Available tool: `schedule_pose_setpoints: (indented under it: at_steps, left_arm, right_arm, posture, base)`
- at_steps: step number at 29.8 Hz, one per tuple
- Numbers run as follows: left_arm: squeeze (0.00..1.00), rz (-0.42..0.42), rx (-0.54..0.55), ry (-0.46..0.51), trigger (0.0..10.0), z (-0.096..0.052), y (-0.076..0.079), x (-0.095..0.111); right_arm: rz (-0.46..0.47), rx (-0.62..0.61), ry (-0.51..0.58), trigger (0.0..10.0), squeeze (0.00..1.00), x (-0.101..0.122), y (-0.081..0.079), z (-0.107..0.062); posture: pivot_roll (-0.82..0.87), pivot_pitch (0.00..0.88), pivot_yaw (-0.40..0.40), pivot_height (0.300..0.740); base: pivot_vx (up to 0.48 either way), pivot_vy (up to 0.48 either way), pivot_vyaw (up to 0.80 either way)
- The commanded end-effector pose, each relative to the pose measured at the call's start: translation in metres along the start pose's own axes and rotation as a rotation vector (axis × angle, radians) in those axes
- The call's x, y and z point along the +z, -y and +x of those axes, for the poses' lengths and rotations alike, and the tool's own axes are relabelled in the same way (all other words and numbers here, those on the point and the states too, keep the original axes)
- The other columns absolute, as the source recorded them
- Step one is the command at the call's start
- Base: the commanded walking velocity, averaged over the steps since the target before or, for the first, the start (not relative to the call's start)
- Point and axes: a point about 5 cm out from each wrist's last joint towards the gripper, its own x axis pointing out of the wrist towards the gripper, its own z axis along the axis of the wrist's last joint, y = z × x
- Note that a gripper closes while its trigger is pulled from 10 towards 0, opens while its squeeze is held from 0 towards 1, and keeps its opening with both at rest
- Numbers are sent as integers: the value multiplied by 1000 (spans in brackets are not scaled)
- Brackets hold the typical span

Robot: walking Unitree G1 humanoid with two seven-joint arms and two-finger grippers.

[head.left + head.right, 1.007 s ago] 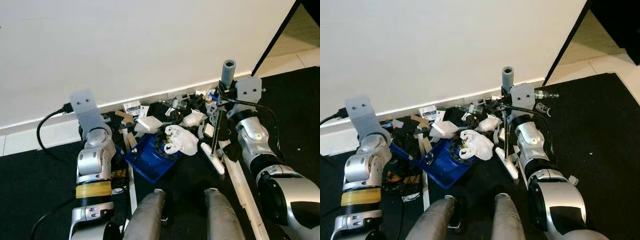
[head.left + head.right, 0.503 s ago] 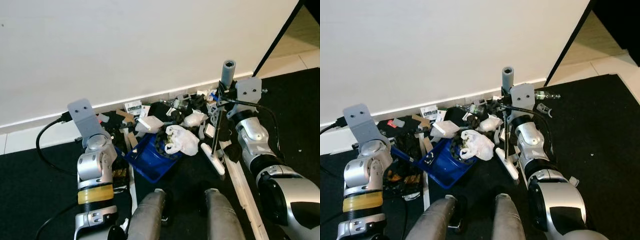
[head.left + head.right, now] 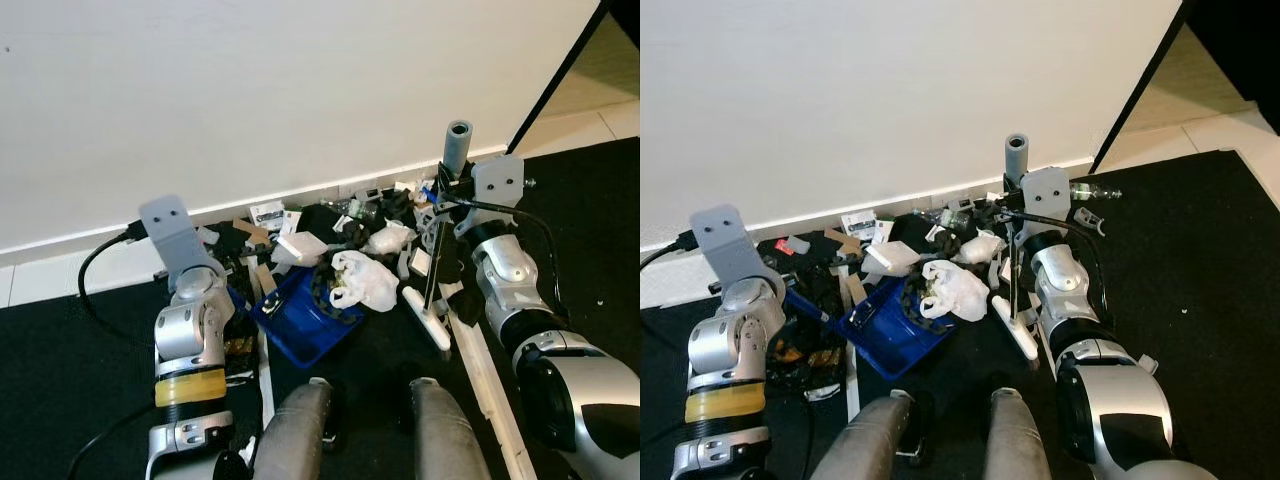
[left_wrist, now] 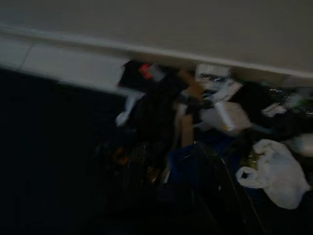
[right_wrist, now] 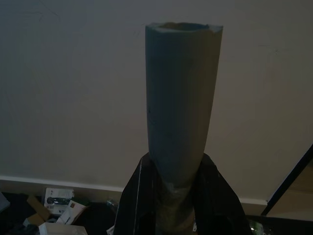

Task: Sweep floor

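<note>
A pile of litter [image 3: 300,228] lies against the white wall: paper scraps, cardboard, black bits and a white plastic bag [image 3: 362,280]. A blue dustpan [image 3: 300,318] sits tilted on the black floor with the bag at its rim. Its blue handle [image 3: 805,306] runs up to my left gripper [image 3: 780,290], which is shut on it behind the wrist block. My right gripper [image 3: 450,190] is shut on the grey foam grip [image 5: 181,112] of a sweeper, black fingers [image 5: 139,196] either side. The thin rod drops to the white sweeper head [image 3: 426,320], right of the dustpan.
A pale wooden strip [image 3: 492,385] lies on the floor along my right arm. A black cable [image 3: 92,262] loops from my left wrist. My two grey legs [image 3: 300,430] are at the bottom. Black mat [image 3: 60,380] spreads left and right; light tiles [image 3: 590,120] lie far right.
My left wrist has shifted a little and tilted, with the dustpan handle moving slightly with it. The right arm and the sweeper have stayed put.
</note>
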Motion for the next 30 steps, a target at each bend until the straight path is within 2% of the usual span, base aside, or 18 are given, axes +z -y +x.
schedule_pose_setpoints:
  at_steps: [1, 2, 8, 10, 13, 15, 16, 17, 20, 23, 24, 25, 26, 27, 28, 29, 30]
  left_arm:
    - [0, 29, -228, 53, 10000, -1, 20, 0]
    - [0, 29, -228, 53, 10000, -1, 20, 0]
    - [0, 156, -463, 107, 10000, 0, 38, -4]
    - [0, 171, -487, 108, 10000, 1, 40, -4]
    - [0, 288, -512, 76, 10000, 10, 44, -10]
    - [0, 410, -509, 76, 10000, 17, 47, -11]
    - [0, 410, -509, 76, 10000, 17, 47, -11]
    - [0, 468, -516, 77, 10000, 19, 50, -11]
    - [0, 558, -529, 102, 10000, 20, 54, -8]
    - [0, 564, -560, 128, 10000, 21, 59, -2]
    - [0, 564, -560, 128, 10000, 21, 59, -2]
    - [0, 555, -556, 142, 10000, 20, 61, 2]
    - [0, 530, -532, 155, 10000, 21, 63, 8]
    - [0, 530, -532, 155, 10000, 21, 63, 8]
    - [0, 513, -510, 155, 10000, 21, 63, 10]
    - [0, 513, -510, 155, 10000, 21, 63, 10]
    - [0, 488, -475, 157, 10000, 22, 62, 13]
  right_arm:
    - [1, -22, 3, 10000, 0, -1, 6, -2]
    - [1, -22, 3, 10000, 0, -1, 6, -2]
    - [-7, -29, 18, 10000, 0, 3, 12, -2]
    - [-8, -29, 20, 10000, 0, 4, 12, -1]
    - [-16, -23, 37, 10000, 0, 8, 17, -1]
    - [-29, 2, 62, 10000, 0, 13, 19, 1]
    - [-29, 2, 62, 10000, 0, 13, 19, 1]
    - [-36, 21, 77, 10000, 0, 16, 18, 1]
    - [-54, 84, 100, 10000, 0, 20, 14, 2]
    - [-62, 197, 110, 10000, 0, 20, 0, 2]
    - [-62, 197, 110, 10000, 0, 20, 0, 2]
    - [-50, 281, 117, 10000, 0, 18, -15, 2]
    - [-24, 403, 126, 10000, 0, 16, -38, 0]
    - [-24, 403, 126, 10000, 0, 16, -38, 0]
    - [-6, 454, 128, 10000, 0, 15, -49, -1]
    - [-6, 454, 128, 10000, 0, 15, -49, -1]
    - [6, 507, 129, 10000, 0, 13, -61, -3]
  posture:
    - [69, 211, 59, 740]
    - [69, 211, 59, 740]
    - [53, 217, 53, 740]
    - [53, 217, 53, 740]
    - [48, 219, 49, 740]
    - [40, 220, 49, 740]
    - [40, 220, 49, 740]
    - [39, 220, 49, 740]
    - [35, 220, 52, 740]
    - [24, 221, 60, 740]
    - [24, 221, 60, 740]
    - [21, 221, 63, 740]
    - [24, 222, 64, 740]
    - [24, 222, 64, 740]
    - [26, 221, 63, 740]
    - [26, 221, 63, 740]
    - [30, 222, 59, 740]
  base:
    - [0, 0, 0]
    - [0, 0, 0]
    - [0, 0, 0]
    - [0, 0, 0]
    - [0, 0, 0]
    - [0, 0, 0]
    - [0, 0, 0]
    - [0, 0, 0]
    - [0, 0, 0]
    - [0, 0, 0]
    - [0, 0, 0]
    - [0, 0, 0]
    - [0, 0, 0]
    - [0, 0, 0]
    - [0, 0, 0]
    - [0, 0, 0]
    - [0, 0, 0]
